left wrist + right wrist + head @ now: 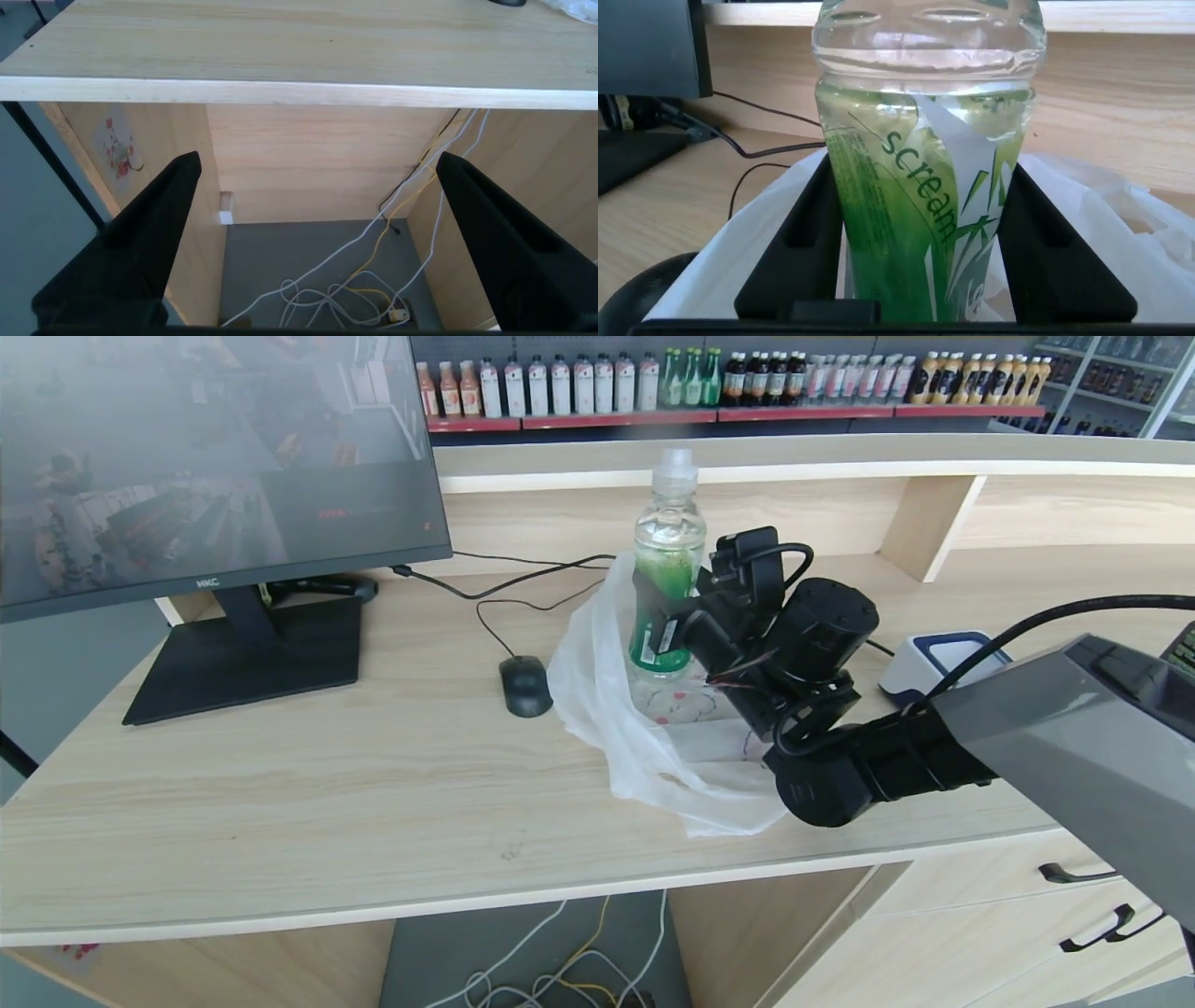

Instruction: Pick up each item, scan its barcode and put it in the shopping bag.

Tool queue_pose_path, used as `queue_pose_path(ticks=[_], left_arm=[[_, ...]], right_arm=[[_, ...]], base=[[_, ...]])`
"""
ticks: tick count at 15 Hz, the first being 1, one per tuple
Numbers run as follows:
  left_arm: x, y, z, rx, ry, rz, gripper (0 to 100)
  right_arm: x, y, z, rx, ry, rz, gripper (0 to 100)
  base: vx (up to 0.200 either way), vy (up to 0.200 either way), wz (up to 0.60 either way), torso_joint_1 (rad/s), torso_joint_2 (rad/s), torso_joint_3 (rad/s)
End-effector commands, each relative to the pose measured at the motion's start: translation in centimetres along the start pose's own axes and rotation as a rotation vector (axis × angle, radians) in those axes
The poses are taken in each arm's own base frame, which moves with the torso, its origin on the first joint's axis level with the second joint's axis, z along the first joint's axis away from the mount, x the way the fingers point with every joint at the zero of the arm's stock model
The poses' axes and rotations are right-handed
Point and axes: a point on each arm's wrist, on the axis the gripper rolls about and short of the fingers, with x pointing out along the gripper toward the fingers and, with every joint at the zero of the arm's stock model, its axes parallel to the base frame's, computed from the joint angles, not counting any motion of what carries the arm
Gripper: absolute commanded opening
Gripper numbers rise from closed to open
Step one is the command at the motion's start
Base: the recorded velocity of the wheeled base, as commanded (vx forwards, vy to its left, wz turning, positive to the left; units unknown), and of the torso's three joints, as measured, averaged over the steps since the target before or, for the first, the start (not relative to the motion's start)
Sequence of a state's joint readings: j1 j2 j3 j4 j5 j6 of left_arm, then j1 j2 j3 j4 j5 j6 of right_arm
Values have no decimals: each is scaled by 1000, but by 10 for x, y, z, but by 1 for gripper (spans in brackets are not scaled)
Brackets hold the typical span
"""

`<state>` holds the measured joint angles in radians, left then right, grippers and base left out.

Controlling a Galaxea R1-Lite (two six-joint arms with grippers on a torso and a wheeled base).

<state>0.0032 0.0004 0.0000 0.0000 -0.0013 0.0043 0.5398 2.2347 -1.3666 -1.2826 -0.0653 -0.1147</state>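
While the right gripper (665, 616) has its fingers clamped on the green-labelled bottle (668, 541) – one on each side of the label, bottle upright, cap on top – the bottle's lower end sits down in the open mouth of the white plastic bag (644, 747). I can't tell if the base is touching anything. The bag lies crumpled on the wooden counter (327, 775), about the middle, with a black mouse (526, 685) just left of it and the little white scanner (934, 663) off to the right. A monitor (205, 457) stands at the far left. The left gripper (313, 233) hangs in front of the counter's near edge – fingers (154, 233) spread wide, nothing between them, cables on the floor under it.
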Motion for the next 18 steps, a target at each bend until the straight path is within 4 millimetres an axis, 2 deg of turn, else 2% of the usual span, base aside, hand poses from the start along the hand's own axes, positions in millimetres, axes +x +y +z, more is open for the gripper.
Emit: queue_pose_path(ticks=[1, 7, 12, 18], left_arm=[[0, 0, 0, 0, 0, 0, 100], [0, 0, 0, 0, 0, 0, 100], [0, 0, 0, 0, 0, 0, 100], [0, 0, 0, 0, 0, 0, 100]], right_arm=[[-1, 1, -7, -1, 16, 1, 0], [-3, 3, -12, -3, 20, 5, 0], [-17, 3, -25, 0, 35, 6, 0], [-17, -3, -26, -2, 38, -6, 0]], base=[[0, 0, 0, 0, 0, 0], [0, 0, 0, 0, 0, 0], [0, 0, 0, 0, 0, 0], [0, 0, 0, 0, 0, 0]])
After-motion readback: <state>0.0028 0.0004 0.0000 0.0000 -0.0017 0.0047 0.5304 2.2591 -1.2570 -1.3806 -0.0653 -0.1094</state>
